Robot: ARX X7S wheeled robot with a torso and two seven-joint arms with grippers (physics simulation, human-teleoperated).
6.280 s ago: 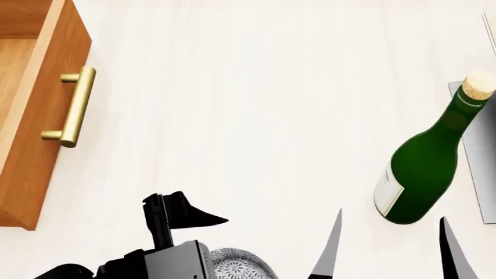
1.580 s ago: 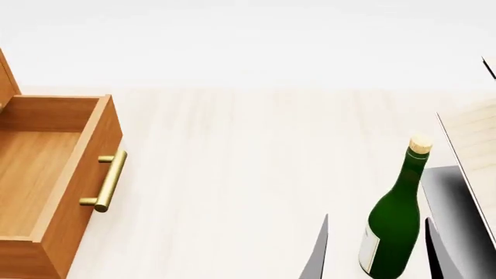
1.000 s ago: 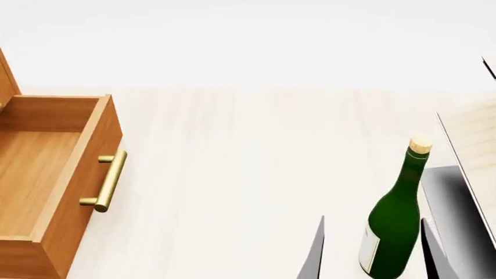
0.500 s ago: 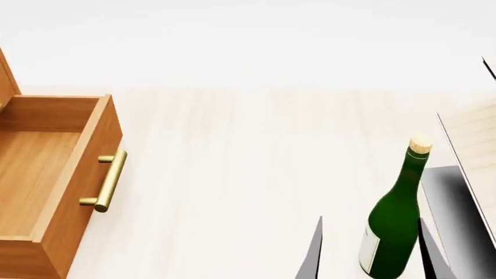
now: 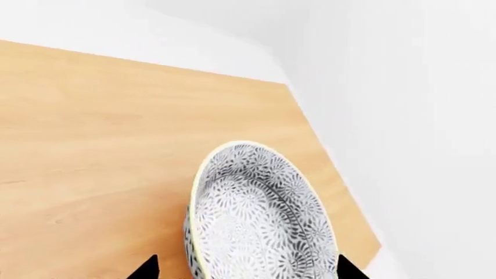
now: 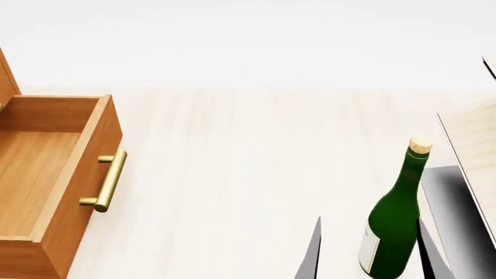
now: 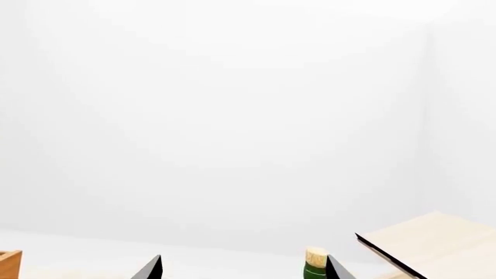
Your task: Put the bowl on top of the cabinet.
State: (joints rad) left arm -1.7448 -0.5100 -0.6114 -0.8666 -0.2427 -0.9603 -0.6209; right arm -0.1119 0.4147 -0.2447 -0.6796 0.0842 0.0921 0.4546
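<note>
bowl, between left jaws, above cabinet

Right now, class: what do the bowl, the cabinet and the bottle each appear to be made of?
The bowl looks like glazed ceramic: white with a fine grey printed pattern and a smooth rim. The cabinet looks like wood, with visible grain and a matt orange-brown finish. The bottle looks like glossy dark green glass, stopped with a cork.

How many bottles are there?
1. The green bottle with a cork stands on the pale table, right of the open drawer, by the plywood rack. Others may be outside the view.
</note>
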